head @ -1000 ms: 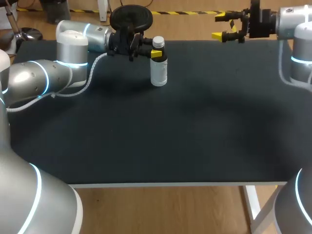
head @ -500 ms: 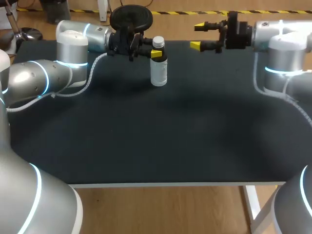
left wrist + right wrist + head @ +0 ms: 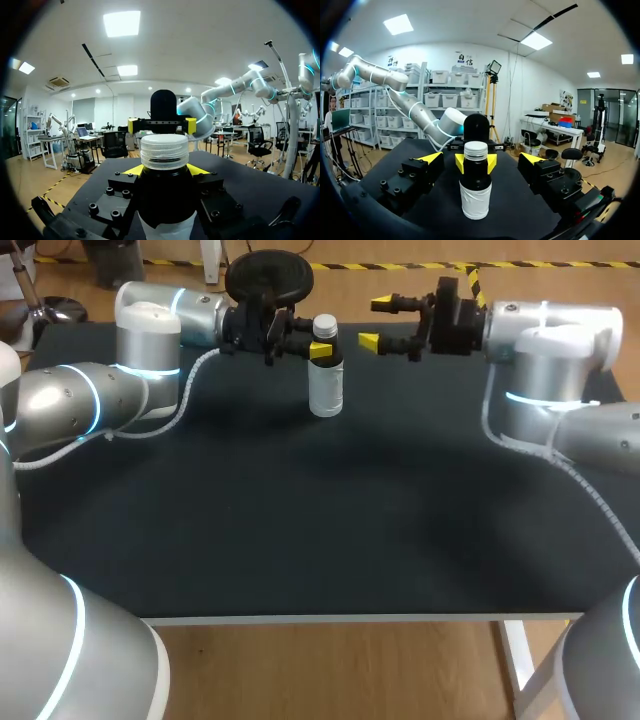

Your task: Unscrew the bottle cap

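Bottle (image 3: 326,380) position: upright on the worktop (image 3: 300,520), near its far edge, with the white cap (image 3: 324,327) seated on the neck. The left claw (image 3: 322,346) is clenched on the bottle just below the cap; the left wrist view shows a yellow tip pressed against each side of the dark shoulder. The right claw (image 3: 375,323) is released, with fingers spread wide, and sits level with the cap, just beside the bottle and not touching it. In the right wrist view the bottle stands ahead of the gap between the fingers. Task status: bracing of the bottle is done; the cap shows no sign of loosening. Remaining steps, as judged: bring the right claw around the cap, close it, rotate until the thread releases, then lift the cap away. Change against the earlier frames: the right arm has travelled in from the worktop's far right corner toward the bottle, while the left arm and the bottle have stayed in place.
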Motion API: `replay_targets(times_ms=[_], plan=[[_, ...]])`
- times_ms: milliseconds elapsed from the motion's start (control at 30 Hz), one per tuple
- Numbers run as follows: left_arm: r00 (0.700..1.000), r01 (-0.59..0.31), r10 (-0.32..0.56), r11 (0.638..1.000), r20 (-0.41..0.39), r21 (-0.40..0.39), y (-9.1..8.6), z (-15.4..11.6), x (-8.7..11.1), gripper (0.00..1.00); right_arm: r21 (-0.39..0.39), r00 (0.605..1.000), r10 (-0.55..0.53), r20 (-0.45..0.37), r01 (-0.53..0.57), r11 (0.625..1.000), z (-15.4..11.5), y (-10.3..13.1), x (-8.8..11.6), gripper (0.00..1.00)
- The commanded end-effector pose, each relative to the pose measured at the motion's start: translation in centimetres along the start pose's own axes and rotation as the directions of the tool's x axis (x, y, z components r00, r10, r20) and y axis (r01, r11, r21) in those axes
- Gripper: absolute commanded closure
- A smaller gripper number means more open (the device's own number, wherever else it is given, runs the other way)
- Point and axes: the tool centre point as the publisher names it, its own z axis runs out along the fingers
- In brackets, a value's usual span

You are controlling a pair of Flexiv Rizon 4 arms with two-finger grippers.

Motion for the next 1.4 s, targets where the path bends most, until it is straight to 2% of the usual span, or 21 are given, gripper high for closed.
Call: replay_targets(times_ms=[33,500,1400], plan=[[1.0,0.001,-0.001,1.0,-0.006,0.002,0.1,0.0,-0.3,1.0,0.003,1.0,0.013,-0.007,-0.013,1.0,1.3,-0.4,-0.3,0.0],[1.0,0.001,-0.001,1.0,-0.006,0.002,0.1,0.0,-0.3,1.0,-0.004,0.999,0.036,-0.031,-0.036,0.999,3.5,0.8,0.4,0.0],[1.0,0.001,-0.001,1.0,-0.006,0.002,0.1,0.0,-0.3,1.0,-0.018,0.996,0.069,-0.057,-0.07,0.997,6.1,0.2,0.8,0.0]])
